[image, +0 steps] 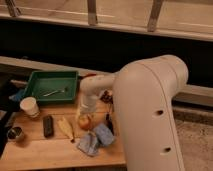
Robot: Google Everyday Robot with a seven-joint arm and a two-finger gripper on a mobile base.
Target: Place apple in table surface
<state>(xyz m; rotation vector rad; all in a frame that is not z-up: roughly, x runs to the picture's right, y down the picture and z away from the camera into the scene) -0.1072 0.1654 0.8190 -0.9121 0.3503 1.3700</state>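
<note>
Where the bulky white arm [150, 110] fills the right half of the view, hides much of the counter [45, 150] behind it, along with whatever lies past the apple's right side. Reaches down over the apple [85, 121] with the claw [86, 113], set directly above and seemingly against the fruit; cannot tell whether closed on it or spread, the tips lost against the arm's pale wrist. Sits on or just over the counter planks, the apple, its underside too dim to judge for contact. Lies just left of the apple a pale yellowish item [66, 127], shape hard to make out, and further left a dark flat bar [48, 125]. Rests just right of and below the apple a crumpled blue cloth [96, 140]. Stands well left of the apple a white paper cup [29, 106], and at the far-left counter edge a small dark metal cup [15, 133], partly in shadow. Holds a thin utensil, the green tray [37, 80] up and left of the apple. Peeks out behind the arm, up and right of the apple, something dark red [107, 97], mostly covered.
</note>
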